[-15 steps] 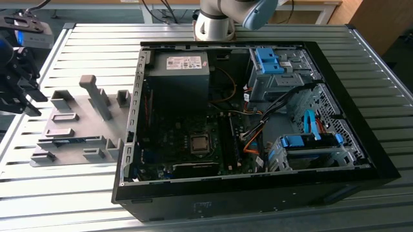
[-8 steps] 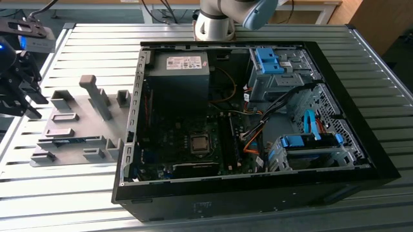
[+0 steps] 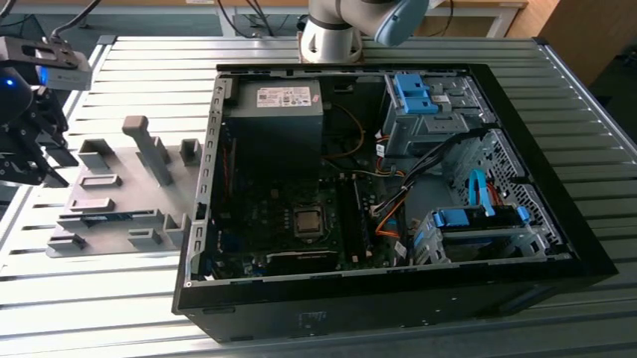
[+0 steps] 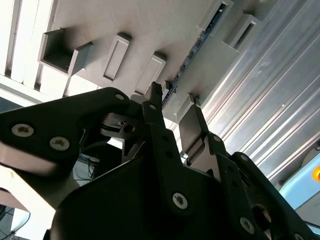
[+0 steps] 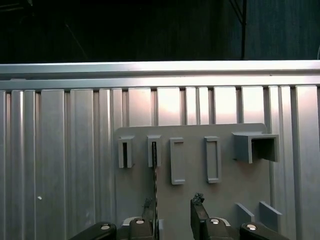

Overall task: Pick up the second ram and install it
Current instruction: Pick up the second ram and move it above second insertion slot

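Observation:
The second ram (image 3: 104, 217) is a thin blue stick standing on edge in a slotted grey holder plate (image 3: 119, 186), at the exterior view's left of the open computer case (image 3: 378, 186). My gripper (image 3: 32, 156) hangs above the plate's outer side. In the first wrist view the ram (image 5: 154, 180) appears edge-on as a thin dark line, running toward the gap of my open gripper (image 5: 172, 204) and passing close to one finger (image 5: 148, 206). In the second wrist view the ram (image 4: 197, 47) lies in its slot just beyond the gripper (image 4: 175, 95). Nothing is held.
The holder plate carries several grey blocks and an upright post (image 3: 149, 145). Inside the case are a grey power supply (image 3: 274, 112), the motherboard (image 3: 303, 220), cables and light-blue drive-bay clips (image 3: 418, 93). The arm's base (image 3: 333, 33) stands behind the case on the ribbed metal table (image 3: 119, 298).

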You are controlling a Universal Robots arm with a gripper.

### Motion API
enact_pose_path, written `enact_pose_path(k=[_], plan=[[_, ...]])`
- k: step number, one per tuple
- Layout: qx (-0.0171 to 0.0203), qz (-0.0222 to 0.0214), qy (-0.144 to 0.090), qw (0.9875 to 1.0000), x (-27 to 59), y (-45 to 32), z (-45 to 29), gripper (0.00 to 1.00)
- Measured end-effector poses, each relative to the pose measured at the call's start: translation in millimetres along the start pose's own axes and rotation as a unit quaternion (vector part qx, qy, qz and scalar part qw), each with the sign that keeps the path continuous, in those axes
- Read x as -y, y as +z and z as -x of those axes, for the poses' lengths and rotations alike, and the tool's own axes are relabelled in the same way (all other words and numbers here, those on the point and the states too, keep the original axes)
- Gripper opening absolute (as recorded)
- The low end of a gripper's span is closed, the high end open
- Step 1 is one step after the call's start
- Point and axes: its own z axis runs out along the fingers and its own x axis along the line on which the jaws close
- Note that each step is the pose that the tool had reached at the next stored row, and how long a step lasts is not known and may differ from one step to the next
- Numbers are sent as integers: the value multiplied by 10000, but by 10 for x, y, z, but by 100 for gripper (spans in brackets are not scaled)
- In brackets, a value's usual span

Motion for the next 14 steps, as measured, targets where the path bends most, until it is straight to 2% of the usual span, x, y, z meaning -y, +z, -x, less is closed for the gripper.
enact_pose_path(k=[6, 11, 14], plan=[[1, -1, 0, 10000, 2, 102, -4, 42], [0, 0, 0, 10000, 2, 106, -4, 42], [1, -1, 0, 10000, 2, 133, -6, 42]])
